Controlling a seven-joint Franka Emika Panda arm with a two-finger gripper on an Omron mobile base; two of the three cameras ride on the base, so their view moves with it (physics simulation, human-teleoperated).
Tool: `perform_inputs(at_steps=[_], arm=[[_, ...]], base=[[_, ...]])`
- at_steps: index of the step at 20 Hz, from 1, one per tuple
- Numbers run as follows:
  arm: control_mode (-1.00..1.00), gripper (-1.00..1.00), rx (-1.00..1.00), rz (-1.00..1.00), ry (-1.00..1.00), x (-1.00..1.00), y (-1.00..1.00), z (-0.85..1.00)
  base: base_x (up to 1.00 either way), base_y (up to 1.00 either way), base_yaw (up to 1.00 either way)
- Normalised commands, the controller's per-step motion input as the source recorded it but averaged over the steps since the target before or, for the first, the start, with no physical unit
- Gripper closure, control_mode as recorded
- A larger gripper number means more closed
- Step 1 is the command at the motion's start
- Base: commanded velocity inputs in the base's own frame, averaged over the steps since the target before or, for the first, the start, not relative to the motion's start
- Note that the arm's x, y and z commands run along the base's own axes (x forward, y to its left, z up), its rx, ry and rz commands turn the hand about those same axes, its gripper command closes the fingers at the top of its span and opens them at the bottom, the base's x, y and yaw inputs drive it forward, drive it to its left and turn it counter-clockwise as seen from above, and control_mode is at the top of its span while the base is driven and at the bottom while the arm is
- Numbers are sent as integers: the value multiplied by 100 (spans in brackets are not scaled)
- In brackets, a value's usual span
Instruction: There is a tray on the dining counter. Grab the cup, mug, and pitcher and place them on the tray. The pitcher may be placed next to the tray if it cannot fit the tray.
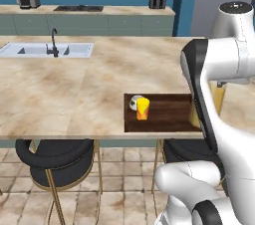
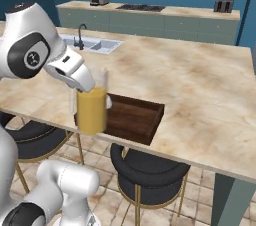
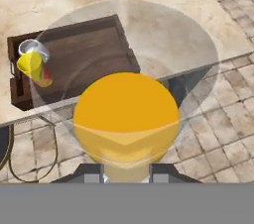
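Claw (image 3: 126, 171) pinching one pitcher (image 2: 92, 107), lifted at left-centre of the right base view.
One tray (image 1: 169, 112) at centre-right carries one cup (image 1: 143, 108) and one mug (image 1: 135, 102).

Three views set around one corner of the dining counter (image 1: 60, 94)

The counter is viewed from behind the arm, forward and down, by both base cameras: the tray (image 1: 167, 117) is seen at 3 o'clock from the left and just below centre from the right. The sink (image 1: 47, 50) is shared too. The tray (image 3: 84, 52) is looked down upon from close above the pitcher (image 3: 126, 114) by the hand camera.
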Motion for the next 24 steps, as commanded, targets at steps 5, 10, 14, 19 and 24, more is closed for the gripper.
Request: perform_inputs(at_steps=[5, 10, 14, 19, 24], arm=[[-100, 100, 0, -5, -18, 68, -1, 0], [-100, 100, 0, 0, -21, 79, -9, -7], [-100, 100, 0, 0, -15, 67, -22, -37], [-100, 100, 0, 0, -2, 66, -9, -40], [-100, 100, 0, 0, 0, 49, -8, -28]], base=[[0, 0, 0], [0, 0, 0], [0, 0, 0], [0, 0, 0], [0, 0, 0]])
